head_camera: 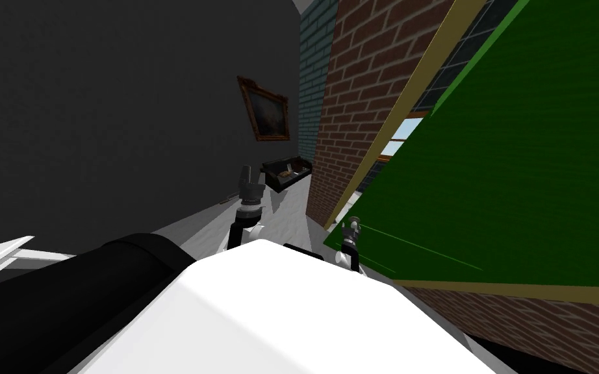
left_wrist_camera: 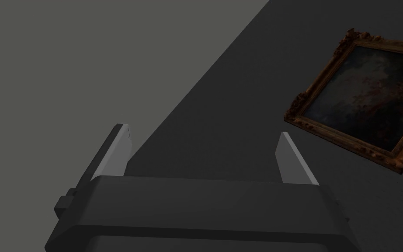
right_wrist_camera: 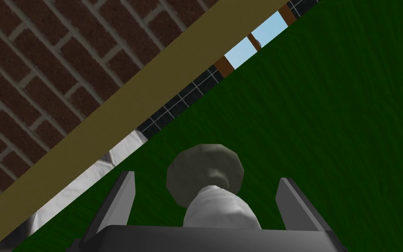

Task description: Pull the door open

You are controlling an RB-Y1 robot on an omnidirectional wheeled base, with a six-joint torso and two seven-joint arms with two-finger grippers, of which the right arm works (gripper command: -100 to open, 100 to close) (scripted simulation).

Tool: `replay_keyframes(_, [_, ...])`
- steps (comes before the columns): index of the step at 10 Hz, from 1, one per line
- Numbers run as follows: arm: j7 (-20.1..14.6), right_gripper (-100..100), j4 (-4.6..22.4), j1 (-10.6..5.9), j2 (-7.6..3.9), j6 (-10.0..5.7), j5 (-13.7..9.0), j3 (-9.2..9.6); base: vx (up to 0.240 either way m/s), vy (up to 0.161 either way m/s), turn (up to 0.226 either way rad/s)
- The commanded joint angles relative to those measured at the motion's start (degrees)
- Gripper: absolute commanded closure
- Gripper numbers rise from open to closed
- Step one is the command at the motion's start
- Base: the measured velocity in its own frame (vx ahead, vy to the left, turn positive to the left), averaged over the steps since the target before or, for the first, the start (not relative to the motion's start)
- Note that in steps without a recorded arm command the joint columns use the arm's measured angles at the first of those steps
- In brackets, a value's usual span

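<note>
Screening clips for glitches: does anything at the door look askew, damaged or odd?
Nothing damaged or spilled. One oddity: the door stands ajar from its frame, yet the right pincer only straddles the knob, fingers open and not pressing it. The left pincer hangs open, idle.

One green door [head_camera: 519,162]. One knob [right_wrist_camera: 205,173] on it. One tan frame [right_wrist_camera: 109,109]. One painting [head_camera: 266,110]. Two grippers: left gripper [left_wrist_camera: 205,135], right gripper [right_wrist_camera: 206,176]. Two fingers [left_wrist_camera: 113,153] each, four total. One dark furniture piece [head_camera: 285,174], kind unclear.
</note>
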Motion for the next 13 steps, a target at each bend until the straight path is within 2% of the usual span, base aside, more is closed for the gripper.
replay_keyframes(1, [-2.86, -100, -0.09, 0.03, -0.50, 0.28, -1.54, 0.65, -0.075, -0.012, 0.107])
replay_keyframes(2, [-3.71, -100, -0.09, 0.03, -0.50, 0.28, -1.54, 0.65, -0.054, -0.008, 0.054])
replay_keyframes(4, [-7.38, -100, -0.26, 0.11, -1.19, 0.67, -3.66, 1.56, -0.066, 0.001, 0.116])
replay_keyframes(5, [-8.39, -100, -0.26, 0.11, -1.19, 0.67, -3.66, 1.56, -0.064, 0.006, 0.032])
replay_keyframes(6, [-10.34, -100, -0.35, 0.15, -1.53, 0.86, -4.72, 2.01, -0.061, 0.002, 0.064])
replay_keyframes(7, [-10.74, -100, -0.35, 0.15, -1.53, 0.86, -4.72, 2.01, -0.046, -0.007, 0.041])
replay_keyframes(12, [-19.05, -100, -0.69, 0.31, -2.84, 1.62, -8.87, 3.79, -0.068, -0.017, 0.086])
replay_keyframes(13, [-20.08, -100, -0.69, 0.31, -2.84, 1.62, -8.87, 3.79, -0.060, -0.015, 0.035])
